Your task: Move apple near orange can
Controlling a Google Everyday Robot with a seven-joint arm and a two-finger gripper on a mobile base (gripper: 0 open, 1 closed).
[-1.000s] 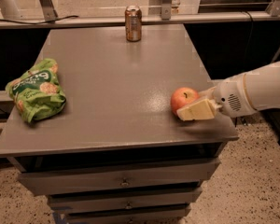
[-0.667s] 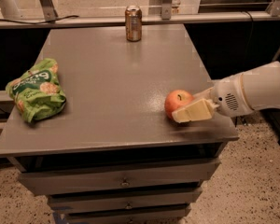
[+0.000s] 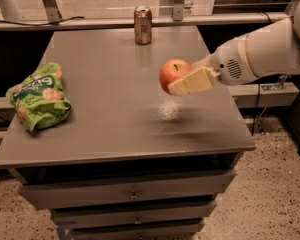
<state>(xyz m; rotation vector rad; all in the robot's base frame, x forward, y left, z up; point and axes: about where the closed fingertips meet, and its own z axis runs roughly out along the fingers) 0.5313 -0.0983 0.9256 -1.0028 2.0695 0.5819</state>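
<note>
The red-orange apple [image 3: 171, 73] is held in the air above the right half of the grey table [image 3: 110, 84]. My gripper [image 3: 182, 79] comes in from the right on a white arm and is shut on the apple, one cream finger [image 3: 192, 81] across its front. The orange can [image 3: 142, 25] stands upright at the far middle edge of the table, well behind the apple and slightly left of it.
A green snack bag [image 3: 39, 95] lies near the table's left edge. Drawers [image 3: 132, 194] sit under the tabletop. A rail [image 3: 90, 21] and metal posts run behind the table. Speckled floor lies to the right.
The gripper has lifted the apple off the table and carried it left and toward the far side. The can and the bag have not moved.
</note>
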